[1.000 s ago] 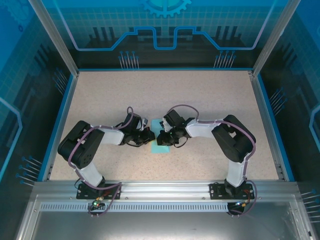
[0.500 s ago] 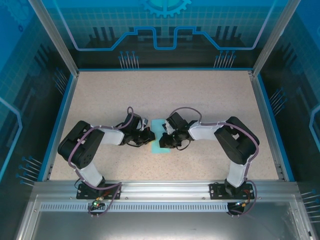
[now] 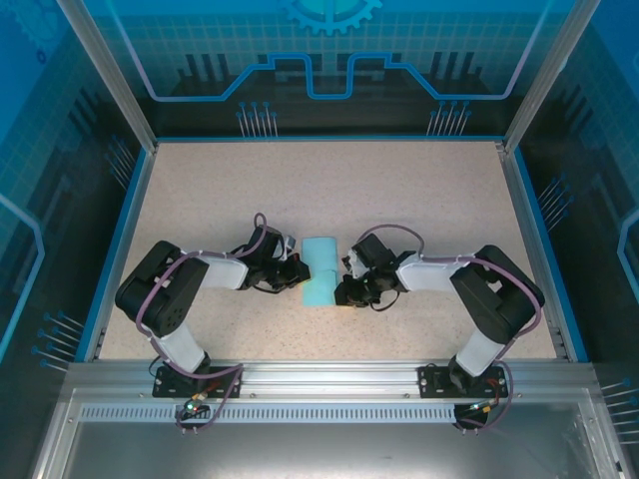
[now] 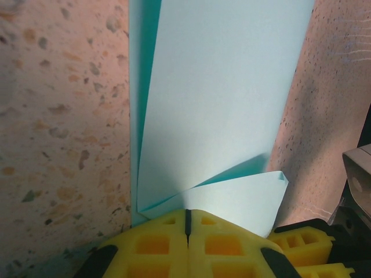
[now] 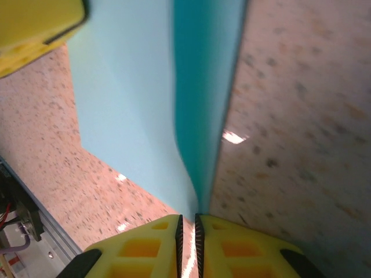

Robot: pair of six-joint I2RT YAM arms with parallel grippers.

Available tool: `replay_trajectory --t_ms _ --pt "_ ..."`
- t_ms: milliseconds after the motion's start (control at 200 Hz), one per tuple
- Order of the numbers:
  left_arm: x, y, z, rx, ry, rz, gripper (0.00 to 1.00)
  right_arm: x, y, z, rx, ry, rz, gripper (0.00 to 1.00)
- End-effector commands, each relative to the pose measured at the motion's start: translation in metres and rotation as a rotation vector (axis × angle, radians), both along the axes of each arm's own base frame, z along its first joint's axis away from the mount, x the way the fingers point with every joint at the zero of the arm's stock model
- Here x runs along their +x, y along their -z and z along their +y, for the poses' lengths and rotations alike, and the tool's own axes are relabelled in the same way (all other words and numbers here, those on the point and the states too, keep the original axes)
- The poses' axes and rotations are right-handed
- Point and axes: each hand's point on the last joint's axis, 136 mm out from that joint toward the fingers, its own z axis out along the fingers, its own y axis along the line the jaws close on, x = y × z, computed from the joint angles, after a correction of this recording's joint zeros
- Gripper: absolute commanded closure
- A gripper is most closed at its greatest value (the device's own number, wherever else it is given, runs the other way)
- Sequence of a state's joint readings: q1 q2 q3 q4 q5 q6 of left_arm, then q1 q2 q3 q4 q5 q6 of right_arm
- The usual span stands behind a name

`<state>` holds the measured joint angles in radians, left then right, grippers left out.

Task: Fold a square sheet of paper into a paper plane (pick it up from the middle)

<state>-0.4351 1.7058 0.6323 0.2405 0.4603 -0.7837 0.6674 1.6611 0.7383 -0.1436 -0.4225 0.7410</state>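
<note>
Cyan paper (image 3: 319, 271), between left fingers (image 4: 156, 243), right fingers (image 5: 145, 249)

The bench (image 3: 329, 190) is a speckled beige slab with a blue border (image 3: 329, 138) along its edges. At 12 o'clock stands a tinted blue back panel (image 3: 329, 60) printed with a grid, a circuit-like line and half a gear (image 3: 331, 12). 2 aluminium posts lean outward, one at 10 o'clock (image 3: 105, 70) and one at 2 o'clock (image 3: 554, 70). At 6 o'clock an aluminium rail (image 3: 329, 377) spans the near edge, with a slotted strip (image 3: 329, 411) and a grey metal sheet (image 3: 329, 449) below it.
</note>
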Motion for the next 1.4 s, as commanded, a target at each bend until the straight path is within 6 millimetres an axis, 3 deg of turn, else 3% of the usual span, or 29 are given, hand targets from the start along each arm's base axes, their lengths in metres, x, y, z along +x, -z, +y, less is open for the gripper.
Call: replay_trajectory --t_ms 0,170,355,775,945,1180,1395 --pt "-0.008 0.013 0.008 0.057 -0.014 0.051 0.94 0.001 -0.006 -0.014 -0.024 0.037 0.003 0.82" --pt "-0.004 0.000 0.002 0.030 -0.003 0.023 0.93 0.030 -0.023 -0.013 -0.011 0.081 -0.081 0.72" --pt "0.000 -0.010 -0.001 0.016 0.002 0.005 0.92 0.050 -0.022 0.002 0.015 0.080 -0.085 0.64" --pt "0.001 -0.010 -0.001 0.015 0.004 0.007 0.91 0.053 -0.008 0.013 0.043 0.079 -0.041 0.59" --pt "0.002 -0.011 -0.003 0.005 0.002 0.008 0.91 0.049 -0.012 0.025 0.101 0.044 -0.037 0.61" --pt "0.006 -0.021 -0.007 -0.019 -0.002 -0.006 0.89 0.048 -0.011 0.024 0.104 0.029 -0.053 0.70" --pt "0.013 -0.049 -0.007 -0.052 -0.031 -0.065 0.80 0.047 -0.016 0.025 0.129 0.023 -0.063 0.81"
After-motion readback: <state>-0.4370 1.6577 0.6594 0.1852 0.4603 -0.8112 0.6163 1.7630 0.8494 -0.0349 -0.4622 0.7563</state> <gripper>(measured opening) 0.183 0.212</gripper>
